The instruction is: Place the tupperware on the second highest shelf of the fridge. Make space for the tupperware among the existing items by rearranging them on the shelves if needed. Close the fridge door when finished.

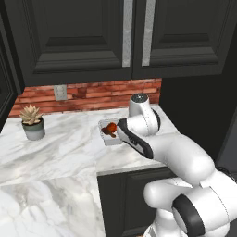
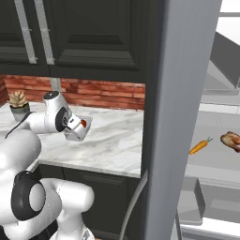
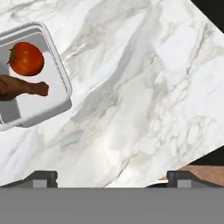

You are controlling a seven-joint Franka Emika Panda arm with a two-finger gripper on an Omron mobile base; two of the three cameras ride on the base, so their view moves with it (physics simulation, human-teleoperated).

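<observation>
The 2 fingers [image 3: 43, 178] stand spread wide, grasping nothing, above bare marble counter [image 3: 144, 87]. The tupperware [image 3: 30, 74] sits on that counter beside the gripper [image 3: 111, 179], off its centreline, so the hand likely needs to shift over the tupperware before closing.

A white marble surface [image 1: 55, 152] is backed by a red brick wall [image 1: 106, 95] with an outlet [image 1: 60, 92]; dark cabinets [image 1: 83, 37] are hung above it.
</observation>
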